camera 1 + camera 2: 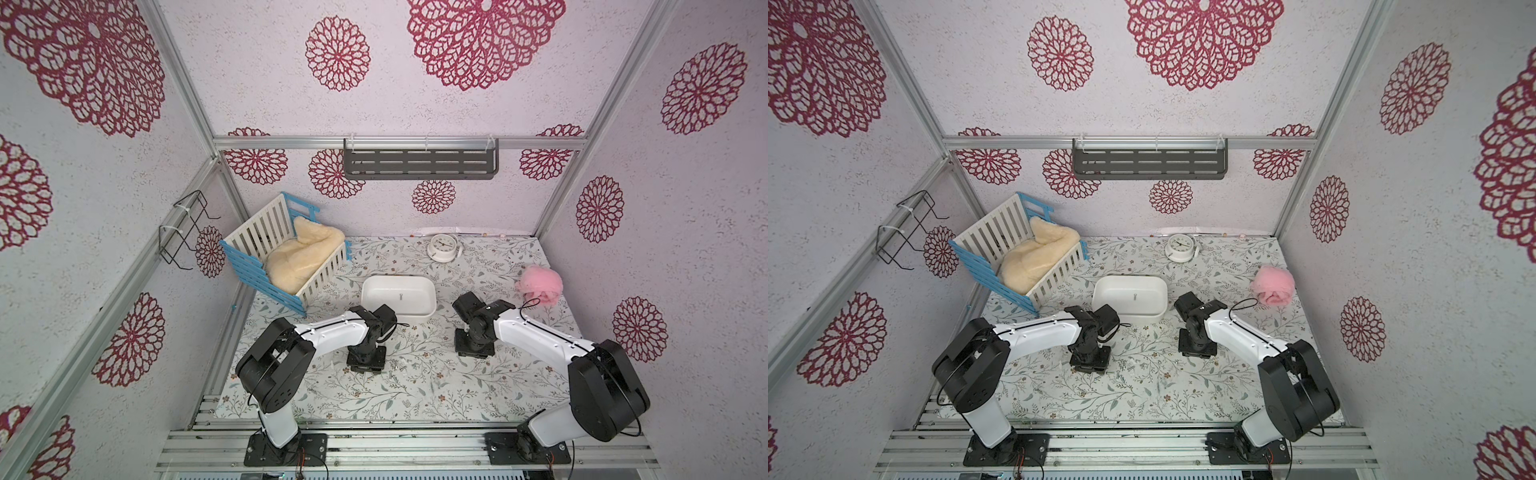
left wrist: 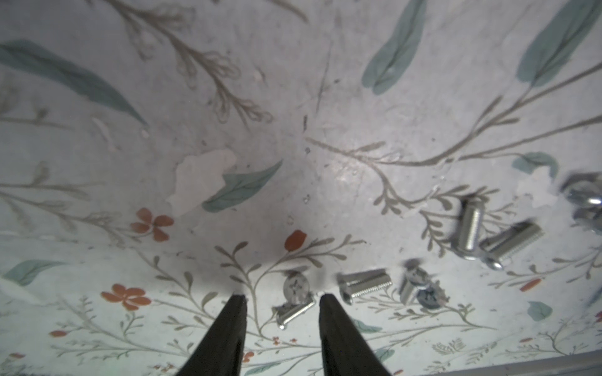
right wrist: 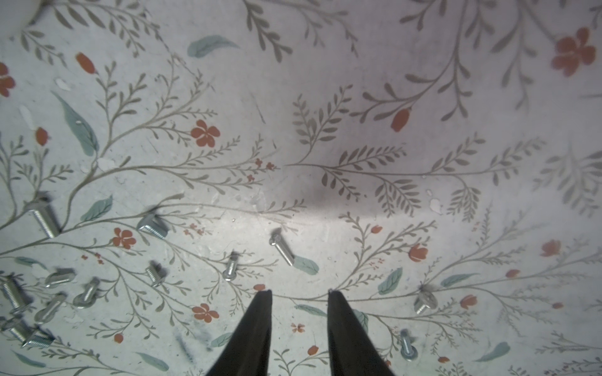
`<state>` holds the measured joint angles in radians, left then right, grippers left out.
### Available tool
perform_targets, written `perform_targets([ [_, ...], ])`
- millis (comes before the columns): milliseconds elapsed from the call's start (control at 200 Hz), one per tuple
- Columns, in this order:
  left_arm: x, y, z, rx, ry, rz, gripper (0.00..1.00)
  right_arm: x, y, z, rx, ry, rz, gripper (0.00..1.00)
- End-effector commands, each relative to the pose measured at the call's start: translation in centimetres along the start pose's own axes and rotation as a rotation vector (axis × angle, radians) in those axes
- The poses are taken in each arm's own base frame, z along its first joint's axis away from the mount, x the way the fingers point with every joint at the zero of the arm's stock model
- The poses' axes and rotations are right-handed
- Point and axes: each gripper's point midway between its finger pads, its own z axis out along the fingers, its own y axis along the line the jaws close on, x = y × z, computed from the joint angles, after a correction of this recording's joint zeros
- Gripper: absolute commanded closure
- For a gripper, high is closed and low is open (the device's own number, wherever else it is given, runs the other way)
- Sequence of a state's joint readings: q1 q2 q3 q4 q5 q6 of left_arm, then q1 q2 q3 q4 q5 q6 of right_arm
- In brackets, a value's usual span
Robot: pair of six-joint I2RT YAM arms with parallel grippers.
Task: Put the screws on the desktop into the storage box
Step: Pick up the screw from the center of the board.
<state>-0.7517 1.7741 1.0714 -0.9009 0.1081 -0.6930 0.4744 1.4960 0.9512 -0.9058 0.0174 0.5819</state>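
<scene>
Shiny silver metal screws (image 2: 366, 284) with ribbed threads, matt printed desktop (image 2: 325, 97) scuffed and chipped in patches, smooth white plastic box (image 1: 415, 314), fluffy cream fleece (image 1: 299, 257)

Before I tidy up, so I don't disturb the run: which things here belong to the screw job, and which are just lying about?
Job: screws, white storage box, desktop.

Lying about: blue-and-white slatted crate, cream fleece, white clock, pink fluffy ball, grey wall shelf, black wire rack.
</scene>
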Motion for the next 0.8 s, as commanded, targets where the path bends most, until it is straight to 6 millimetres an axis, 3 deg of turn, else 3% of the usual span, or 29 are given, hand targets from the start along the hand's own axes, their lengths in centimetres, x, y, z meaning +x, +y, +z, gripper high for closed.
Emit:
perform_targets([
  [0,0.2,-0.6,0.8,0.003,0.008,0.008,0.6,-0.8,0.4,-1.0,-0.023,-0.037,-0.011,0.67],
  [430,0.0,0.2,1.6,-0.049,0.002,0.021,0.74,-0.8,0.5,-1.1,-0.026,-0.038,-0.01,0.68],
  [795,-0.9,0.0,2.0,-0.053,-0.012,0.024,0.81,-0.7,0.4,-1.1,-0.026,-0.039,-0.01,0.68],
])
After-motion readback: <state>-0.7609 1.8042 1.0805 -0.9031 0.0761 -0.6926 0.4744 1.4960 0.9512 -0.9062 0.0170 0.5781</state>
